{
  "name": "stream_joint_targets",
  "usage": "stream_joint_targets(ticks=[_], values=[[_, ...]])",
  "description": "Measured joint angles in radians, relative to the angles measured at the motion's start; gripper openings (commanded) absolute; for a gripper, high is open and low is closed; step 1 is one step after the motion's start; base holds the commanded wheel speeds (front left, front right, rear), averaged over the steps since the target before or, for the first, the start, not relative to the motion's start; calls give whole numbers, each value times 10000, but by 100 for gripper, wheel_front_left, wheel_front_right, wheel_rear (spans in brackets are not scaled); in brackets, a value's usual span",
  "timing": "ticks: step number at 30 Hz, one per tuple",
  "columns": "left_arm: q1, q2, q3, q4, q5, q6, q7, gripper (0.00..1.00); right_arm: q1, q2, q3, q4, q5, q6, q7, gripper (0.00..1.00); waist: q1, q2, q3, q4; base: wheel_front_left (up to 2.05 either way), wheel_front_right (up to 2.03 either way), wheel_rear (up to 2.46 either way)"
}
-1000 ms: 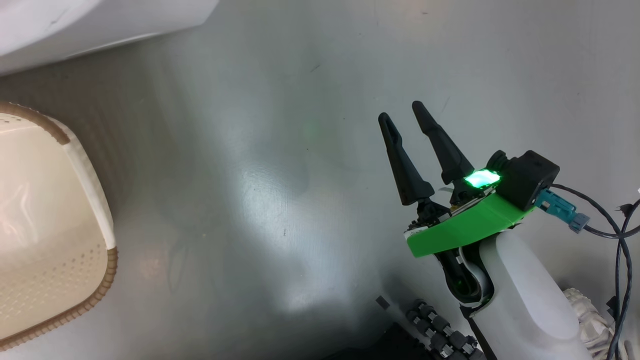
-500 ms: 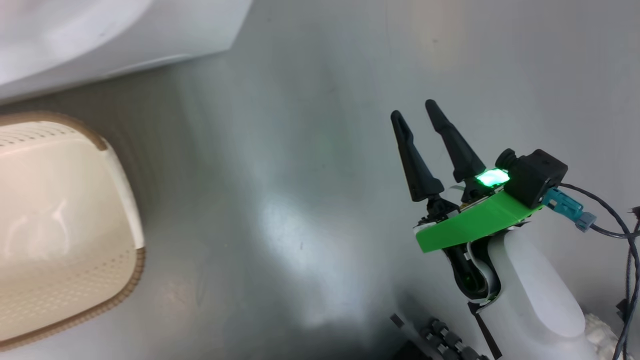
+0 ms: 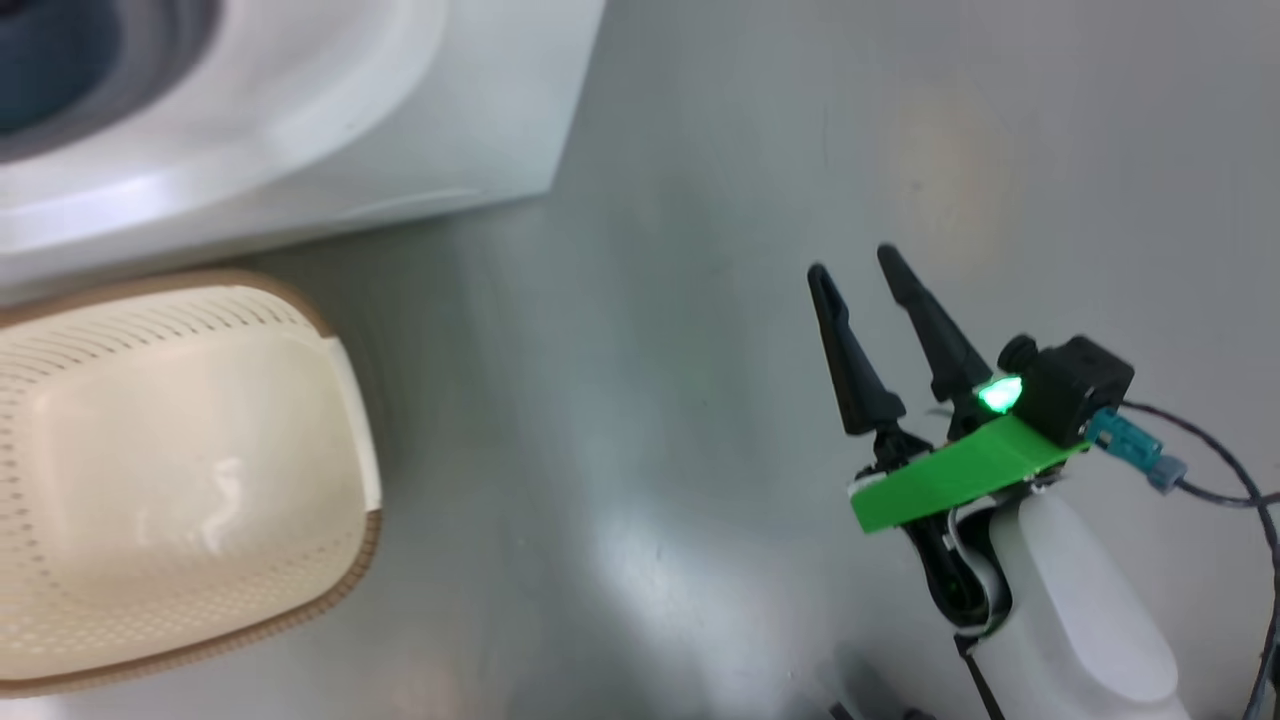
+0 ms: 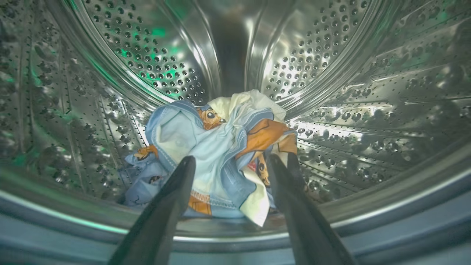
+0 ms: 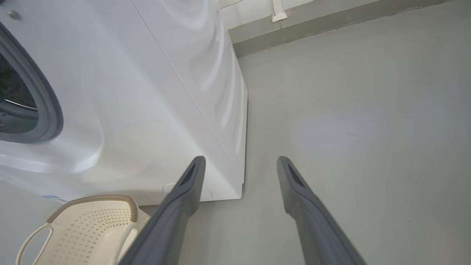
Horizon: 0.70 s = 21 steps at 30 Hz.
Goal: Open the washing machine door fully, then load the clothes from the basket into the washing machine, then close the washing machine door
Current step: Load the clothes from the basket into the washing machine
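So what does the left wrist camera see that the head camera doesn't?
Left wrist view: the steel drum from inside, the clothes lying at its bottom, and the open left gripper in front of them. Head view: the basket on the grey floor and the open right gripper. Shared: the washing machine, its drum in one, its white front in the other.

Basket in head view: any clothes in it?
No, the basket shows a bare cream perforated inside, and the clothes lie in the washing machine drum in the left wrist view.
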Motion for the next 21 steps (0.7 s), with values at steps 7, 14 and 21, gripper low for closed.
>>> stream_joint_targets(ticks=[7,14,21], values=[[2030,-564,132,-917,12,186,-493,100,290,0,-182,155,-228,0,0,100,0,0,-915,333,0,0,0],[4244,-1055,702,-2842,849,644,-577,100,850,-4,-362,268,-525,0,0,100,0,0,-1858,587,0,0,0],[6469,-1810,1592,-4280,1676,713,-577,100,1317,-6,-424,410,-621,0,0,100,0,0,-2788,755,0,0,0]])
